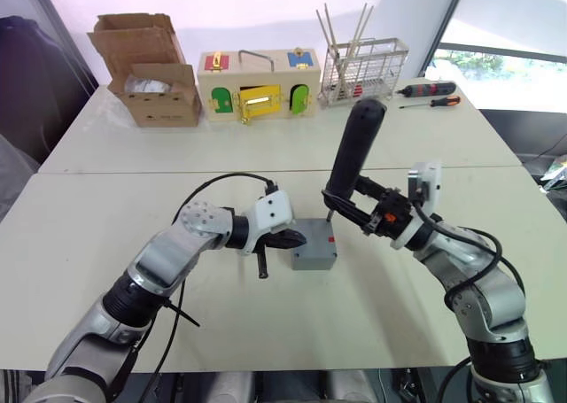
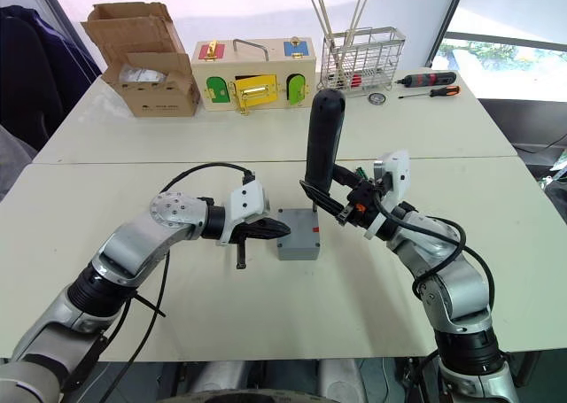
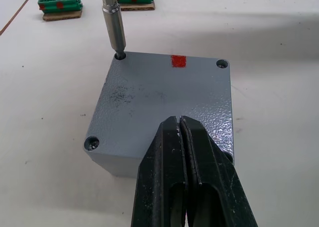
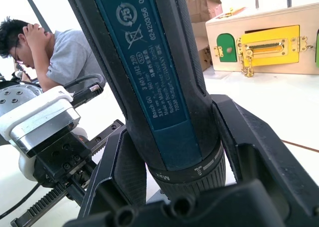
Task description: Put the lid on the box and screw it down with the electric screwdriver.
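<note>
Lid (image 3: 164, 95) sits on the box (image 1: 314, 254) mid white counter (image 1: 266, 332), right tool (image 1: 347, 210) gripping the electric screwdriver (image 1: 354, 151), left tool (image 3: 179, 124) closed, empty.

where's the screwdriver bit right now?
In the left wrist view the bit sits in a corner screw hole of the lid, which is on the box at table centre. The right gripper holds the electric screwdriver roughly upright.
</note>
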Robot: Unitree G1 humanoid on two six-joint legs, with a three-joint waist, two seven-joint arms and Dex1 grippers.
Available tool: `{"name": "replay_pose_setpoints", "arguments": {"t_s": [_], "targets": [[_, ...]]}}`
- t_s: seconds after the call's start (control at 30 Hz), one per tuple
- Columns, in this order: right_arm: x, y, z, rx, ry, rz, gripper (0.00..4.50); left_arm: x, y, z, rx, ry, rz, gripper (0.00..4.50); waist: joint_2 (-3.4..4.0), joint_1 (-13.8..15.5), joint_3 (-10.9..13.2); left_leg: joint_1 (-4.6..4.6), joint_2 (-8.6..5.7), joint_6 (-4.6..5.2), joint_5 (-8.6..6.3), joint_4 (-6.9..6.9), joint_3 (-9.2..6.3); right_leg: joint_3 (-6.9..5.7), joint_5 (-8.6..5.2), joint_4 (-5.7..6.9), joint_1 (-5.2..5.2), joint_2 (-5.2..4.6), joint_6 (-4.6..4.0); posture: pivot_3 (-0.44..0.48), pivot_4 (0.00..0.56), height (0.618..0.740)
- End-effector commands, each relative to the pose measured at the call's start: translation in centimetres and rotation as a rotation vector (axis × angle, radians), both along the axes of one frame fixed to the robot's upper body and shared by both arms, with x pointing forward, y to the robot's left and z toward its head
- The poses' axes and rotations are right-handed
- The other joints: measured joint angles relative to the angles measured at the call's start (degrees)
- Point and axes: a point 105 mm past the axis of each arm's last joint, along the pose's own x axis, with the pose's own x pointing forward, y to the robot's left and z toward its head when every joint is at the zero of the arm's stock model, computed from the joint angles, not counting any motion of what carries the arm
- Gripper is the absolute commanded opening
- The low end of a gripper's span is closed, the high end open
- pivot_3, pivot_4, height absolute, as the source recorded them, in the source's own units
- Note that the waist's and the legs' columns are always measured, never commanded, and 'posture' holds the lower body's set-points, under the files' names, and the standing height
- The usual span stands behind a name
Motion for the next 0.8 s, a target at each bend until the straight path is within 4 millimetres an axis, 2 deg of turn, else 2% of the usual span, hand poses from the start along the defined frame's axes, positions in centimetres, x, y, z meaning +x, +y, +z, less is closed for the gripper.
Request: {"name": "replay_pose_setpoints", "arguments": {"t_s": [0.03, 0.33, 0.8], "targets": [[0.1, 0.0, -6.0, -0.05, 0.264, 0.003, 1.78, -0.1, 0.0, -0.3, 0.017, 0.001, 0.002, 0.0, -0.02, 0.0, -0.02, 0.0, 0.0, 0.0, 0.0, 0.0, 0.0, 0.0, 0.0, -0.01, 0.0, 0.0, 0.0, 0.0, 0.15, 0.73], [0.5, -0.4, -6.4, -0.043, 0.281, -0.015, 1.78, -0.1, 0.0, -0.4, 0.017, 0.003, 0.005, 0.0, -0.05, 0.1, -0.06, 0.03, 0.0, 0.0, 0.0, 0.0, -0.06, -0.02, 0.0, -0.12, 0.12, 0.0, 0.0, 0.0, 0.15, 0.73], [0.5, -0.2, -5.1, 0.011, 0.243, -0.012, 1.78, -0.2, -0.1, -0.5, 0.016, 0.01, -0.002, 0.0, -0.04, 0.06, -0.06, 0.02, 0.0, 0.0, 0.0, -0.12, -0.08, -0.03, -0.01, -0.28, 0.12, 0.0, -0.01, 0.0, 0.15, 0.73]]}}
